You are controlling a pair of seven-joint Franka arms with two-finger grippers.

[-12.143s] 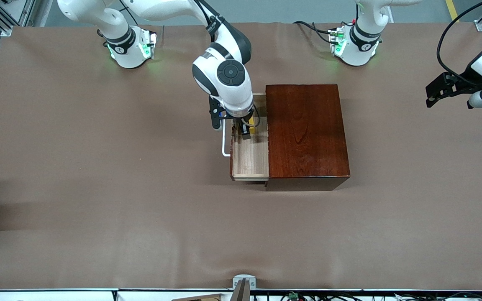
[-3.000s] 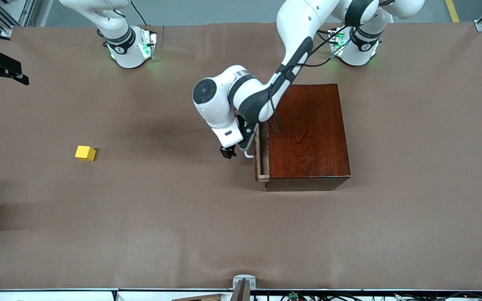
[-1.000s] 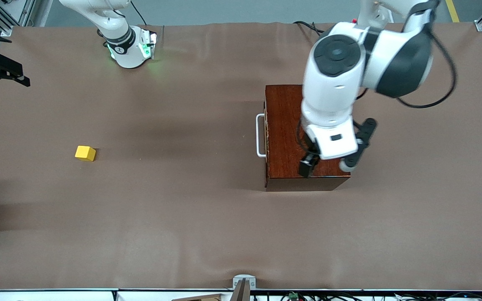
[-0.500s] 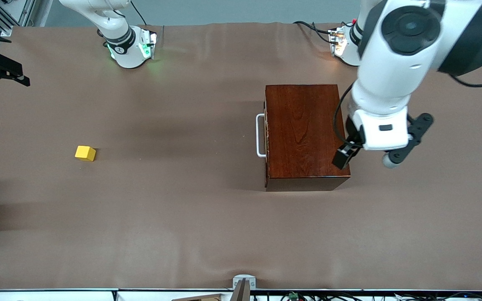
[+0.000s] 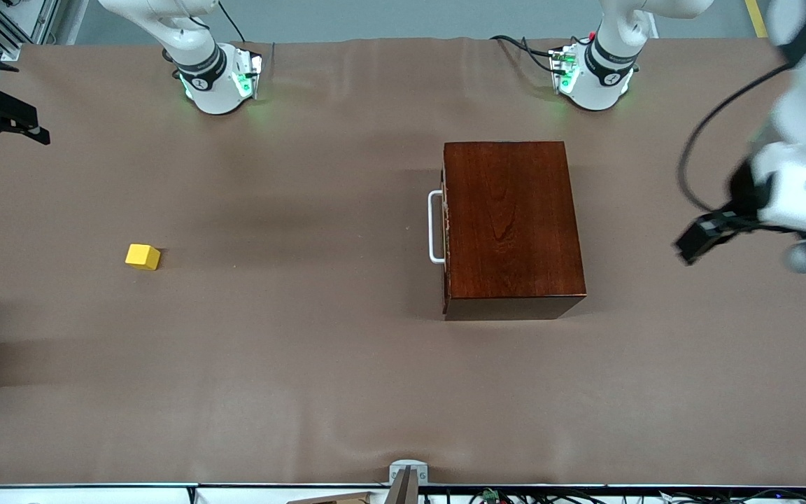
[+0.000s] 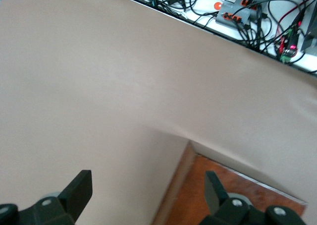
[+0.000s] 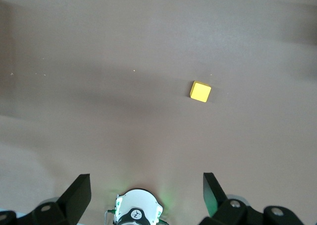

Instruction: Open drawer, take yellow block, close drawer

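Observation:
The reddish-brown wooden box [image 5: 513, 224] stands mid-table, and its drawer [image 5: 446, 225] is pushed in flush, so only the white loop handle [image 5: 434, 227] sticks out. The yellow block [image 5: 143, 257] lies alone on the brown cloth toward the right arm's end; the right wrist view shows it too, as the yellow block [image 7: 200, 91]. My left gripper [image 5: 702, 238] hangs open and empty over the cloth at the left arm's end, a corner of the box [image 6: 225, 195] below it. My right gripper [image 5: 3, 129] waits at the table's edge, open [image 7: 146, 190] and empty.
Both arm bases stand along the table's edge farthest from the front camera, the right arm's base [image 5: 215, 77] and the left arm's base [image 5: 593, 73]. Cables and a connector strip [image 6: 237, 14] lie off the table's edge.
My left arm has swung away from over the box toward its own end of the table. The drawer was open and is now shut, and the block and right arm have moved away from it.

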